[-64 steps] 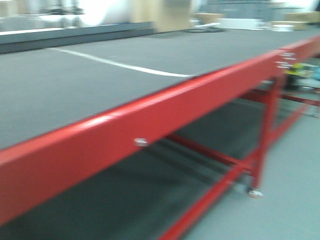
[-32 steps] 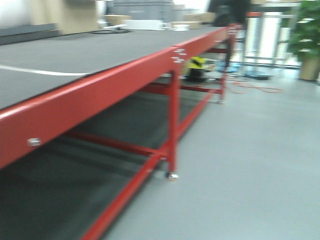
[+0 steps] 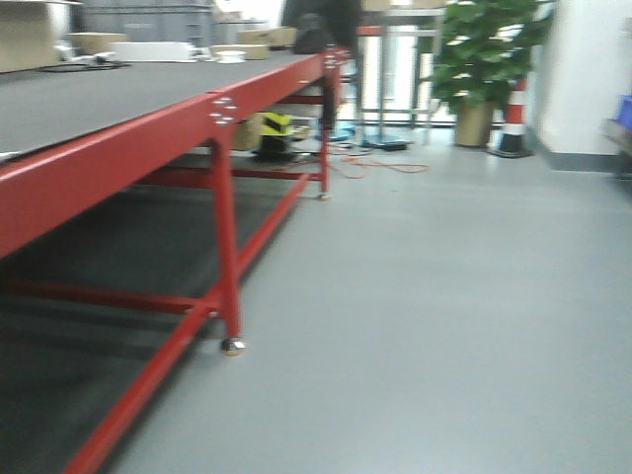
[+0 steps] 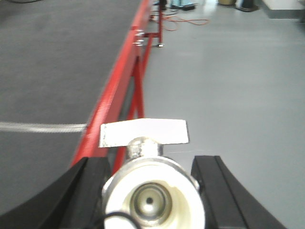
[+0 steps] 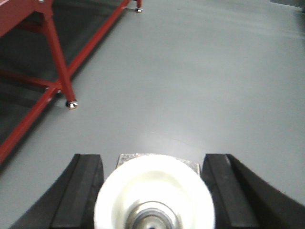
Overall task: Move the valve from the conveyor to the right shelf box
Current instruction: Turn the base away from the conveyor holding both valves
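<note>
Up close, the valve (image 4: 152, 195) shows a round, pale whitish base with a metal centre and a flat silver lever handle (image 4: 143, 132). It sits pinched between the black fingers of the left tool (image 4: 150, 160), with the red-edged, dark grey counter (image 4: 47, 71) beyond. The right tool (image 5: 152, 156) clamps a second valve (image 5: 153, 191), whitish base toward the camera, above the grey floor (image 5: 200, 71).

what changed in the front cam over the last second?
Front view swung right: the conveyor slid to frame left, while more floor and a potted plant came in. Conveyor itself looks unmoved. No earlier wrist pictures; now left gripper clamps a valve, right gripper a second valve.
</note>
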